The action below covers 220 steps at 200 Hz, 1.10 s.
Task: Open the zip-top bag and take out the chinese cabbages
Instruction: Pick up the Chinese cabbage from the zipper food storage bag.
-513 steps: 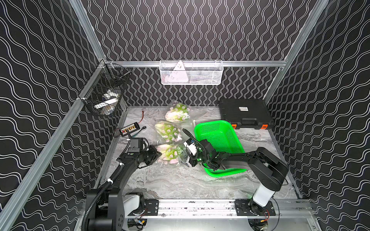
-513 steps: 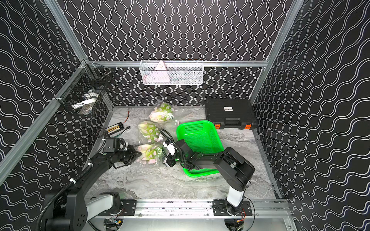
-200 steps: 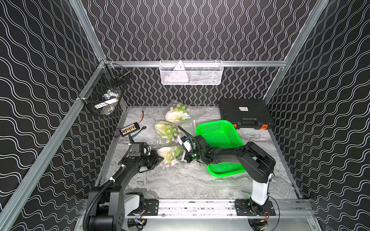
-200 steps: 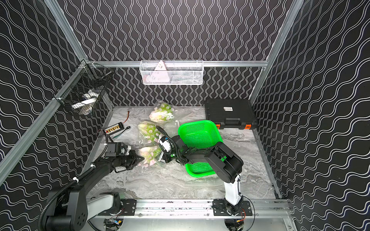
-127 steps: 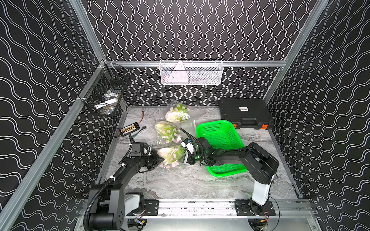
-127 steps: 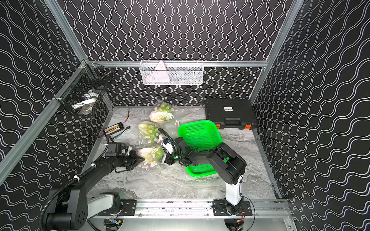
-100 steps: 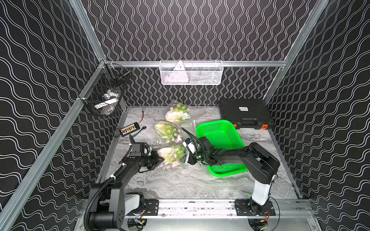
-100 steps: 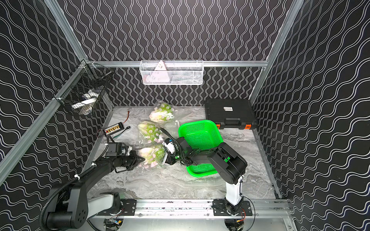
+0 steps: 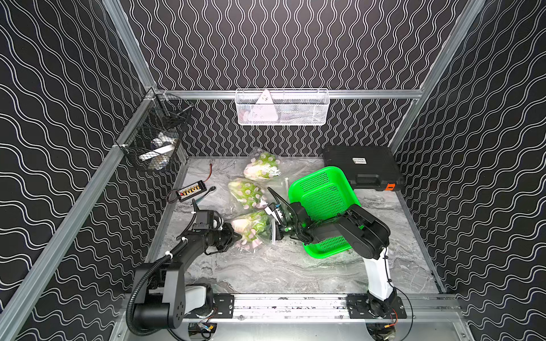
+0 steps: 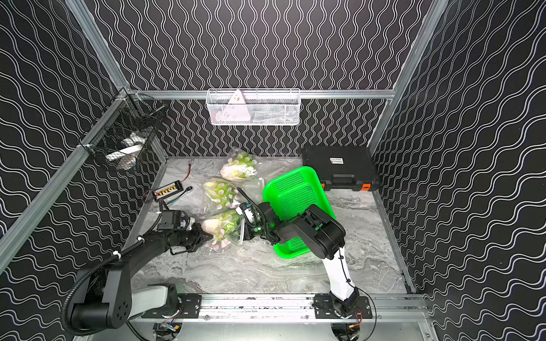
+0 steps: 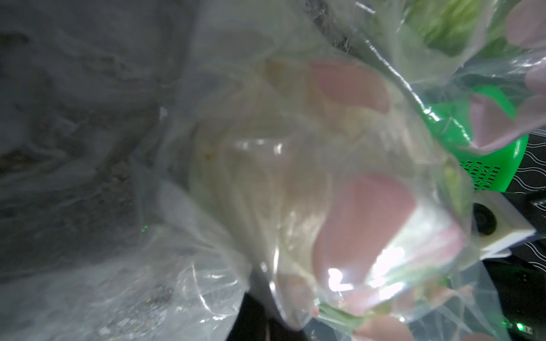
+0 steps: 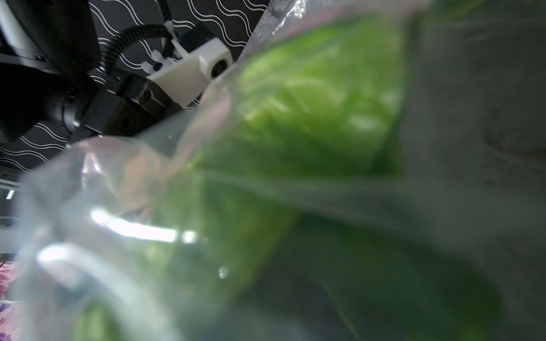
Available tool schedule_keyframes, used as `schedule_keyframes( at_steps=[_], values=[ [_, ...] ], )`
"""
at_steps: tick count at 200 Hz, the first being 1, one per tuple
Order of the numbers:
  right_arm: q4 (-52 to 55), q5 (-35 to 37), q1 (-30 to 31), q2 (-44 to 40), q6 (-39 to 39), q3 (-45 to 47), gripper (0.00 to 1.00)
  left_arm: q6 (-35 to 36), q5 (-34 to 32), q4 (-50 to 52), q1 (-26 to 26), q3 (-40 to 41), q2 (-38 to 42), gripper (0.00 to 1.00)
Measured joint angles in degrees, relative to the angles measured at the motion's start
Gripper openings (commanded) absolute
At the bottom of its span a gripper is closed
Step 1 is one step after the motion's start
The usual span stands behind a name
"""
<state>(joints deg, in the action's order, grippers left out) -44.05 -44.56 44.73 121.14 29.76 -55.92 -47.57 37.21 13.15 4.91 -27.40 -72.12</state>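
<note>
Two claws at nearest clear, pink-dotted zip-top bag (image 9: 257, 247), mid-tabletop: left claw (image 9: 235, 236) clamped on its crumpled end facing the left edge; right claw (image 9: 277, 233) against the opposite end, opening hidden by glossy film. Inside, crinkled white-and-green chinese cabbage (image 9: 248, 228). Close right, tilted perforated green plastic basket (image 9: 322, 189) under right arm (image 9: 354, 230). Farther back, two more bagged cabbages (image 9: 246, 192), then black hard case (image 9: 360, 165) at back-right corner.

lab rig: aluminium frame (image 9: 369, 94), wavy-patterned walls (image 9: 266, 44)
</note>
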Motion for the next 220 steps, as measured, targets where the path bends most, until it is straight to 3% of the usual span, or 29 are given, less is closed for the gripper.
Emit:
schedule_keyframes(
  at_steps=[22, 49, 106, 155, 220],
  values=[
    [-2.99, -0.83, 0.00, 1.01, 2.86, -0.66, 0.00, -0.04, 0.07, -0.59, 0.00, 0.00, -0.07, 0.00],
    [-2.78, -0.07, 0.02, -1.07, 5.35, 0.37, 0.00, -0.52, 0.11, -1.25, -0.02, 0.13, 1.92, 0.00],
    [17.94, 4.46, 0.09, -17.38, -2.27, -0.46, 0.00, 1.31, -2.69, 1.88, 1.92, -4.55, 6.47, 0.00],
    [29.97, 4.15, -0.57, -20.63, -6.56, -0.76, 0.00, 4.35, -4.48, 5.09, 7.37, -4.94, 6.58, 0.00],
    [34.12, -0.17, -3.30, -28.06, -7.50, 3.04, 0.00, 7.19, -4.85, 8.33, 14.51, -5.84, 7.96, 0.00]
  ],
)
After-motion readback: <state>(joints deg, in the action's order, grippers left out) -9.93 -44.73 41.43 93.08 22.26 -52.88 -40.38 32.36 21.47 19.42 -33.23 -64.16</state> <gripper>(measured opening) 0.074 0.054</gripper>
